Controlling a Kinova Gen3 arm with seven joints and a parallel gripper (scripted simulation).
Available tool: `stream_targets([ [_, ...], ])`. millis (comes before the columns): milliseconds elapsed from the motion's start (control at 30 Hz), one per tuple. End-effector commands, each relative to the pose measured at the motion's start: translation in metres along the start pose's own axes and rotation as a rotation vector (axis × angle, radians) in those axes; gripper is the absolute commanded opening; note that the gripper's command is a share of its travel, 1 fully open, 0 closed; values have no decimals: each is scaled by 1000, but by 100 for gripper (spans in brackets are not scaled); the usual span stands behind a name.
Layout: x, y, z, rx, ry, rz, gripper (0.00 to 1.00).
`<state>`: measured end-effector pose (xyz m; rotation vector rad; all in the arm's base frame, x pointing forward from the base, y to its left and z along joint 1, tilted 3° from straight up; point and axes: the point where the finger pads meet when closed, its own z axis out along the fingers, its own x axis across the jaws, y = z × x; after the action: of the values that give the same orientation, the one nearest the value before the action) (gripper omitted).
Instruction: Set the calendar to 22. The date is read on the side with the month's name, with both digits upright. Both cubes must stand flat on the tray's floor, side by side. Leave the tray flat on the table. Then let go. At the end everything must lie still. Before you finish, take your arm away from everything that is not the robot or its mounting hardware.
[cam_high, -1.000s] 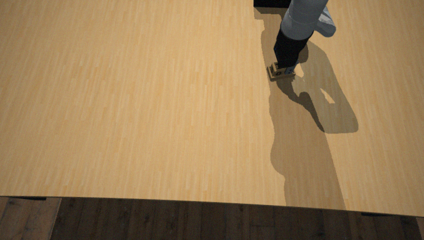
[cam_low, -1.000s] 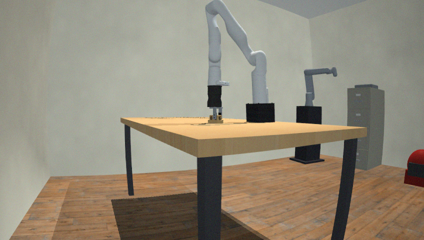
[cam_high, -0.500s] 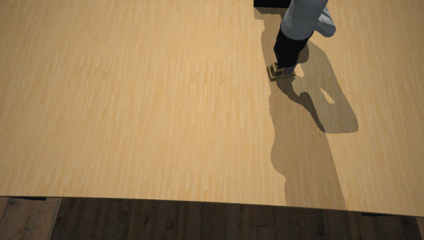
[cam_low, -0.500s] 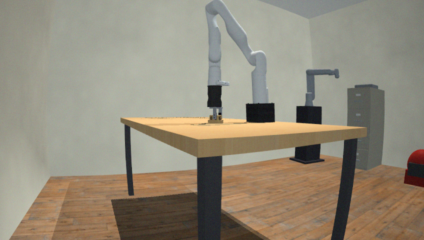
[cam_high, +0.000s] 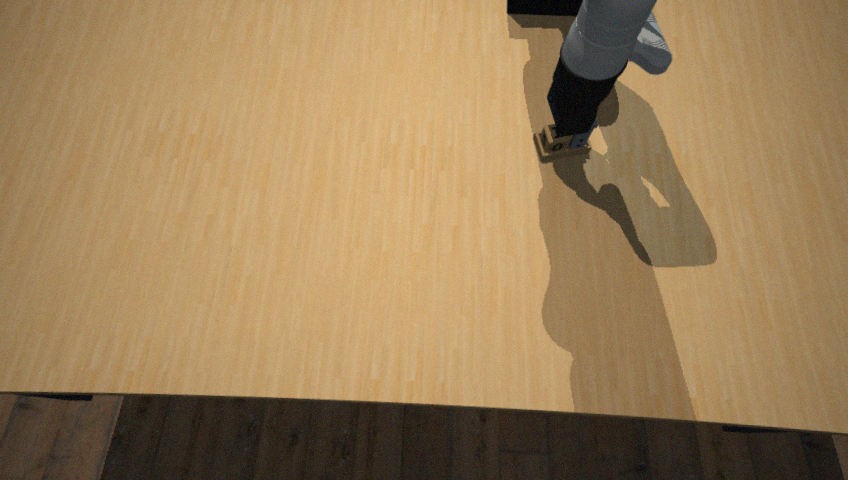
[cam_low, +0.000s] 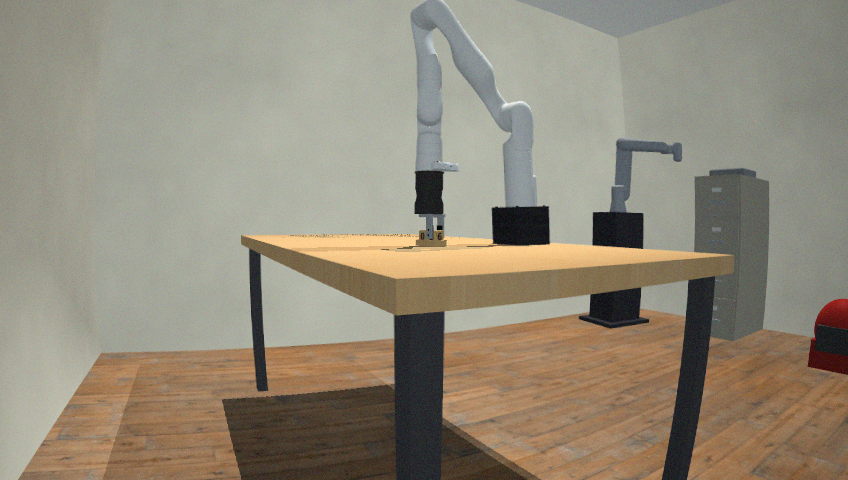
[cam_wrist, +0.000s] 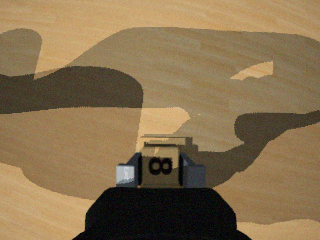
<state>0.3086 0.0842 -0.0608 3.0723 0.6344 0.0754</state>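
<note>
A small wooden calendar tray (cam_high: 541, 144) (cam_low: 431, 243) (cam_wrist: 163, 138) stands on the table near the arm's base. Two wooden number cubes sit in it side by side. My gripper (cam_high: 574, 141) (cam_low: 436, 228) (cam_wrist: 160, 164) points straight down and is shut on one cube (cam_wrist: 160, 162) (cam_low: 439, 236). That cube's top face shows an 8 in the wrist view and its side face shows a 6 in the exterior view. The other cube (cam_high: 558, 144) (cam_low: 423, 236) stands free beside it and shows a 0. I cannot tell whether the held cube is lifted off the tray floor. The month's name is not readable.
The tray sits at the back right part of the wooden table (cam_high: 297, 208) (cam_low: 505, 267), close to the arm's black base (cam_low: 520, 224). A second arm on a black pedestal (cam_low: 617, 228) and a grey filing cabinet (cam_low: 730, 249) stand beyond the table.
</note>
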Motion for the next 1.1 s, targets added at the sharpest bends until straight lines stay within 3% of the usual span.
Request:
stream_targets([
  [0,2,0,1,-1,5,-10,60],
  [333,2,0,1,-1,5,-10,60],
  [367,2,0,1,-1,5,-10,66],
  [500,2,0,1,-1,5,-10,66],
  [533,2,0,1,-1,5,-10,72],
  [700,2,0,1,-1,5,-10,78],
  [833,2,0,1,-1,5,-10,90],
  [1067,2,0,1,-1,5,-10,90],
])
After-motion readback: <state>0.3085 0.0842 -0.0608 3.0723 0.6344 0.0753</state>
